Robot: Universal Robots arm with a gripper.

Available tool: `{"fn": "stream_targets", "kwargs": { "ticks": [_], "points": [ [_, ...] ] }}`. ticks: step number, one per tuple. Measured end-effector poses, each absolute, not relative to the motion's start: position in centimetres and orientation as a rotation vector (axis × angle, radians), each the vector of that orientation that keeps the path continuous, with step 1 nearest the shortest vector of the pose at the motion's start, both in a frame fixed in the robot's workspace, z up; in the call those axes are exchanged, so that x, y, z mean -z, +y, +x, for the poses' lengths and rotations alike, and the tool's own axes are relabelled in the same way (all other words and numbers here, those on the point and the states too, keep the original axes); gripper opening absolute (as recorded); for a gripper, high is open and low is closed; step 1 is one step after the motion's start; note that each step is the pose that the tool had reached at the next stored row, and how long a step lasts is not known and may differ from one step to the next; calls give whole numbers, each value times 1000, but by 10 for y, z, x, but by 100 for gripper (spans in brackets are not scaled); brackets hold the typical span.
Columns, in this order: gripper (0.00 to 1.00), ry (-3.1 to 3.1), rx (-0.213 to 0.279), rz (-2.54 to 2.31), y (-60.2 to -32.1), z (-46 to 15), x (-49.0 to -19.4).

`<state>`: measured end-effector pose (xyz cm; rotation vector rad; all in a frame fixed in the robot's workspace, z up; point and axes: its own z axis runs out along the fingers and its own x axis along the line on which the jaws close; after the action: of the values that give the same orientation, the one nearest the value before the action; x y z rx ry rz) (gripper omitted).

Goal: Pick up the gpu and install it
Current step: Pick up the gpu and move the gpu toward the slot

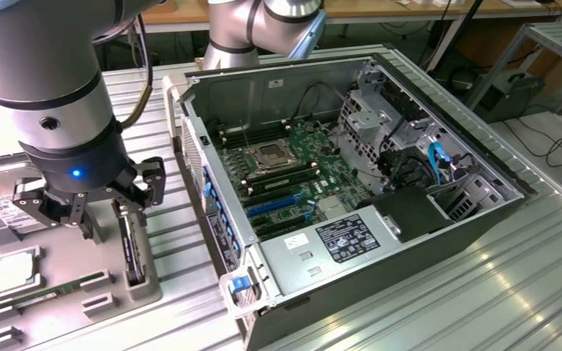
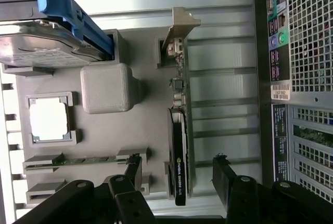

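Your tool (image 2: 178, 171) hangs wide open, empty, above the gpu (image 2: 180, 146); the card stands on edge in the grey holder (image 2: 151, 109) (beside the case (image 2: 307, 37)), long axis passing between both fingers (image 2: 133, 174).

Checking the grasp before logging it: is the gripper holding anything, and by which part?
Nothing is held: the gripper is open, its fingers on either side of the gpu, clear of both faces.

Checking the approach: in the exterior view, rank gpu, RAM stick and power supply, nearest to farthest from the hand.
1. gpu, on edge on the tray, just below the open hand.
2. RAM stick, on edge on the tray, exterior view's left.
3. power supply, inside the case, exterior view's right.
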<state>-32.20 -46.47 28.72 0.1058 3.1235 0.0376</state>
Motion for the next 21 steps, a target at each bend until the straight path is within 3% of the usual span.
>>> {"fn": "stream_targets", "kwargs": {
  "ticks": [21],
  "points": [
    [66,3130,-12,-21,-450,-322,-255]
  ]
}}
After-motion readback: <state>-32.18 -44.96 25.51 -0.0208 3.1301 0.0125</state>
